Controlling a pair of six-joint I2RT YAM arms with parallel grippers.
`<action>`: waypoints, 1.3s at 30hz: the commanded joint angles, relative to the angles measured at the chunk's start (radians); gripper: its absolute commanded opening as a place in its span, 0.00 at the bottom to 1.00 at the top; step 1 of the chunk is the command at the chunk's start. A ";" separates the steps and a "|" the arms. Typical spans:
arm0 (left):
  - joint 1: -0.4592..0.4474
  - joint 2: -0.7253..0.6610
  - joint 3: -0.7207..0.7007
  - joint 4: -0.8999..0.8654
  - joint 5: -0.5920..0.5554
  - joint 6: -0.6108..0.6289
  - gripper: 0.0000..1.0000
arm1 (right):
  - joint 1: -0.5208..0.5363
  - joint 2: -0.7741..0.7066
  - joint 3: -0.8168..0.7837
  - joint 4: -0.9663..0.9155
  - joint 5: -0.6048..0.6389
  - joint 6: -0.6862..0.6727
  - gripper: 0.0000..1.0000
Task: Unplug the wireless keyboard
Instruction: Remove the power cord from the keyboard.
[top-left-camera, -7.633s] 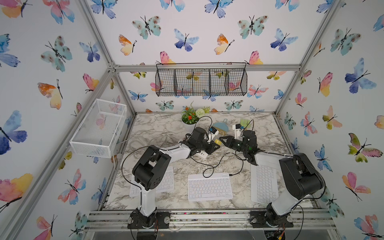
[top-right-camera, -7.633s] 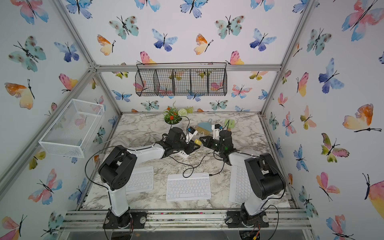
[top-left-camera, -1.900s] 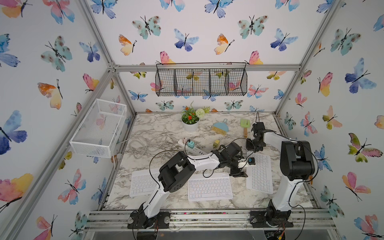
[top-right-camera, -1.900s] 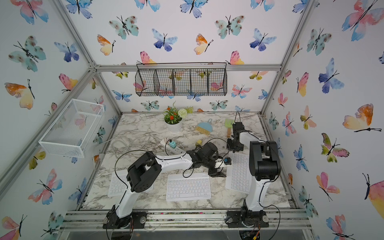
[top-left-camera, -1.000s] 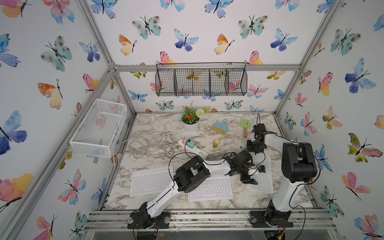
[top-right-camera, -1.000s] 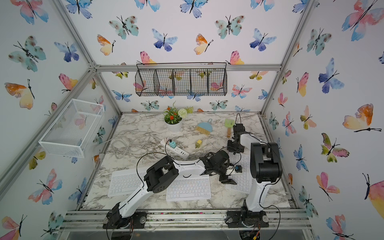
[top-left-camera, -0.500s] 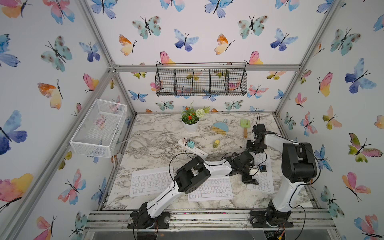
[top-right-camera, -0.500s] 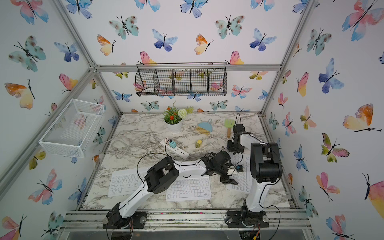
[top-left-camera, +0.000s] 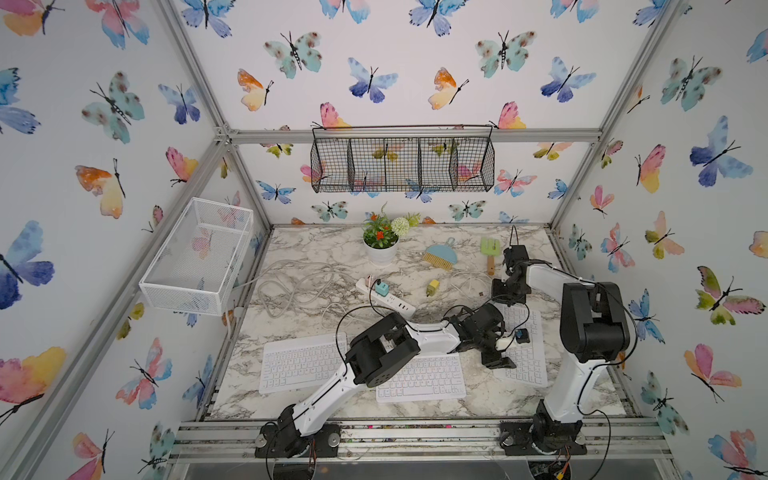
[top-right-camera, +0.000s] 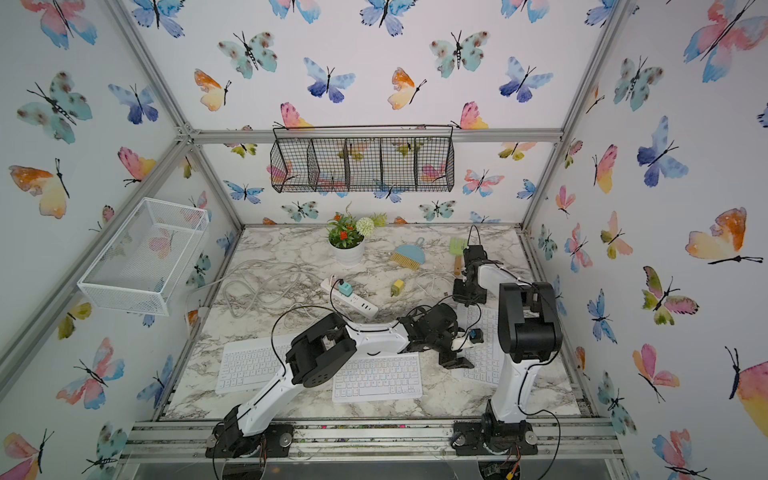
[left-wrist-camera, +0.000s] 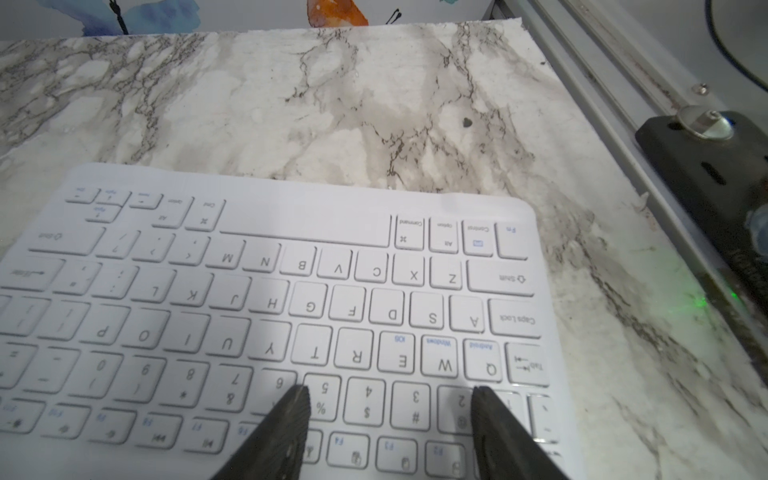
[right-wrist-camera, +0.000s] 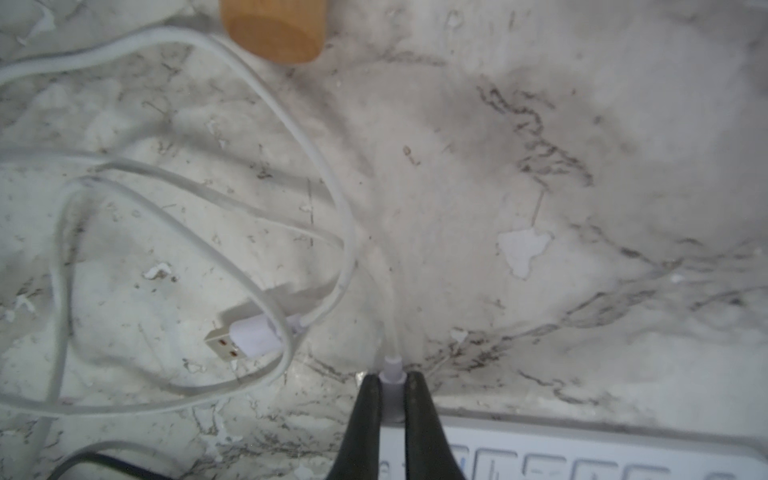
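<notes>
1. On the right arm's side of the marble table (top-left-camera: 316, 249), you've got the wireless keyboard (top-left-camera: 528, 365) lying turned lengthwise. It sits apart from the middle keyboard (top-left-camera: 419, 378) and the left keyboard (top-left-camera: 301, 361).
2. Right wrist view now: your right gripper (right-wrist-camera: 392, 380) is pinching the white plug (right-wrist-camera: 392, 368), one finger on each side, right at the wireless keyboard's edge.
3. From that plug the white cable (right-wrist-camera: 332, 195) loops away across the marble. Its USB end (right-wrist-camera: 232, 338) lies loose on the table, and a wooden handle end (right-wrist-camera: 274, 33) sits just beside the loop.
4. Over to the left wrist view: your left gripper (left-wrist-camera: 388, 395) stands spread above the number row. One fingertip is by the 5 and 6 keys, the other by the 2. You can't tell whether they touch the keys.
5. Key legends read cleanly there: Caps Lock, Shift, Tab, Control, Command, Option and Fn.
6. Small blue print reads Android, Windows and iOS by the Q, W and E keys.
7. Lettering along the function row is too blurred to read.
</notes>
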 joint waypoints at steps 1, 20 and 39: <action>0.008 0.019 -0.081 -0.146 -0.032 -0.048 0.63 | 0.003 0.063 0.006 -0.045 0.048 0.013 0.04; 0.008 0.029 -0.077 -0.165 -0.017 -0.052 0.62 | 0.013 0.057 0.018 0.072 -0.116 0.199 0.02; 0.012 0.052 0.019 -0.173 0.057 -0.087 0.63 | 0.018 0.059 0.074 -0.015 0.201 -0.007 0.08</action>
